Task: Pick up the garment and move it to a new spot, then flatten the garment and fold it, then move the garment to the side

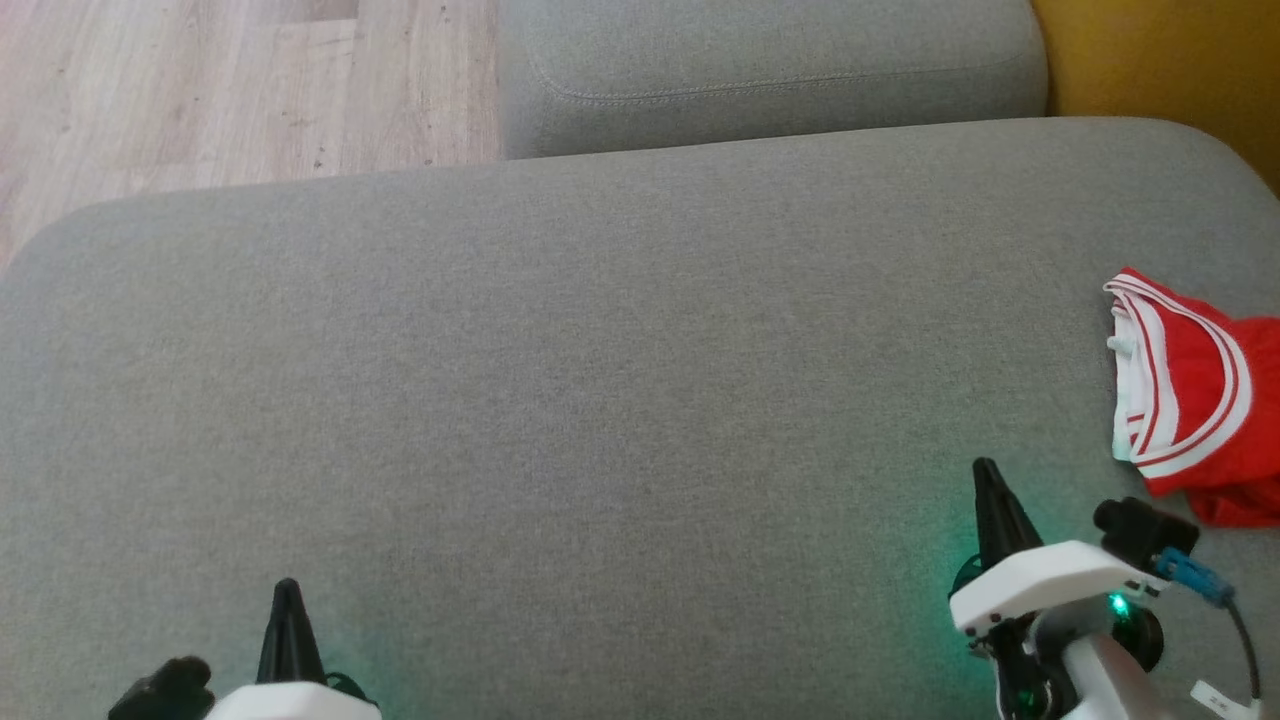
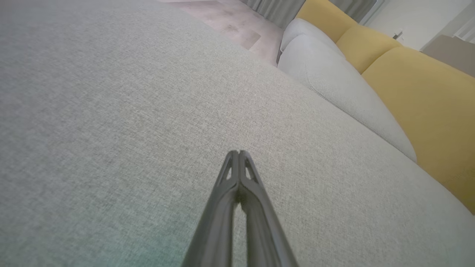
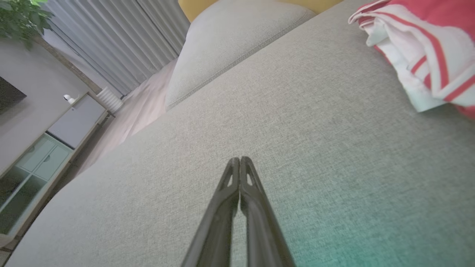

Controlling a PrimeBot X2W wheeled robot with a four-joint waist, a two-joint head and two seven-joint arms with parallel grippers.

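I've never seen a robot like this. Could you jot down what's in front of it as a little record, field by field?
surface: grey sofa cushion
garment: red with white stripes, folded up, lying on the cushion at the robot's right
left gripper: jaws shut, holding nothing, over bare cushion
right gripper: jaws shut, holding nothing, near the garment but apart from it
beyond the cushion: wooden floor, yellow backrest
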